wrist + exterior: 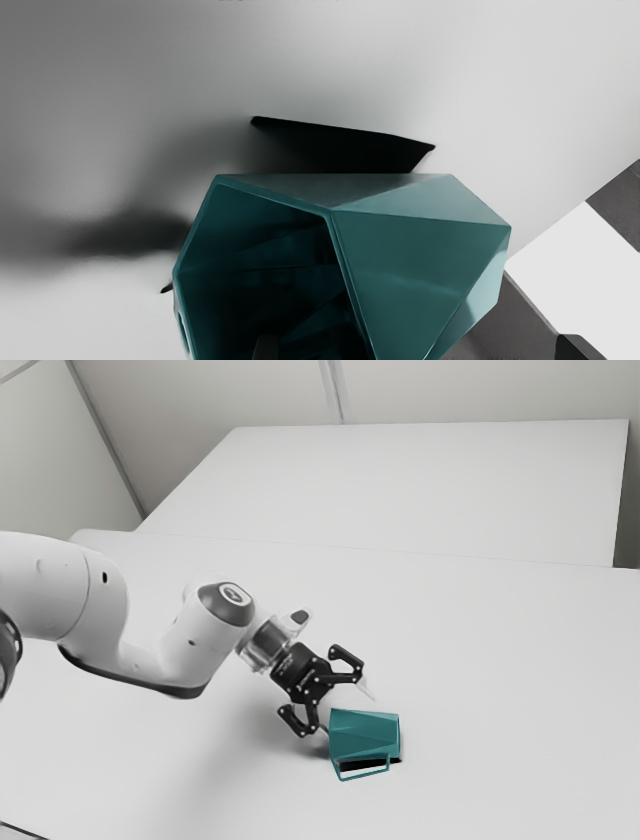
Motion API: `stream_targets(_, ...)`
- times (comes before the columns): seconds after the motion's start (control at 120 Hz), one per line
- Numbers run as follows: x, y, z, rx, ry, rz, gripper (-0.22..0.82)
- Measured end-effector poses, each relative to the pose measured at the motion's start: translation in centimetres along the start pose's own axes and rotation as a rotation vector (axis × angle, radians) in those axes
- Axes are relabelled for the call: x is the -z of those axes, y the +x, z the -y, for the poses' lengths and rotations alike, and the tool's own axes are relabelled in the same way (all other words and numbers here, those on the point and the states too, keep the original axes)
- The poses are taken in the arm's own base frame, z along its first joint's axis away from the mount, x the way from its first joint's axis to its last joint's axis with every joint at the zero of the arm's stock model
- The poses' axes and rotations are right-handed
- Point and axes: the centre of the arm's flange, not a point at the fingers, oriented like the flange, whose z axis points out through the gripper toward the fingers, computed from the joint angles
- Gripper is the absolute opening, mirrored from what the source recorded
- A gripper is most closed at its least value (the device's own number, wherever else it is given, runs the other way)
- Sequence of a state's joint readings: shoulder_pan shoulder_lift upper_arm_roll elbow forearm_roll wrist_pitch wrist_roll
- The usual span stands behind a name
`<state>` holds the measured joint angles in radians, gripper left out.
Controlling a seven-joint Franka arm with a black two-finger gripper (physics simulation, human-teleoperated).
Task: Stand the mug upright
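A white table [520,670] spreads across the foreground of the exterior view, with a broad, flat white surface [430,480] just behind it. Pale grey walls [200,400] stand beyond, crossed by a narrow upright strip [335,390] and a dark slanting seam [105,440] toward the exterior view's left. Soft, diffuse light leaves blurred grey shading on the tabletop.

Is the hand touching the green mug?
Cannot tell. In the wrist view, the hand has one fingertip overlapping the mug, but no contact or gap shows plainly.
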<state>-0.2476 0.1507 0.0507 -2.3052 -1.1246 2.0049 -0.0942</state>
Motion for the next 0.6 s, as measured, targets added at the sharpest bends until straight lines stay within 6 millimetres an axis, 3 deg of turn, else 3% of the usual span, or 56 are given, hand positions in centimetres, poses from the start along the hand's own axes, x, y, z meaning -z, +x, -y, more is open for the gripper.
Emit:
stream_targets(0.267, -0.4, 0.6, -0.5, 0.003, -0.016, -0.027, 0.6)
stream_targets(0.433, -0.6, 0.5, -0.8, -0.02, 0.014, -0.039, 0.21)
stream_targets(0.6, 0.0, 0.4, -1.9, -0.05, 0.025, -0.059, 0.0)
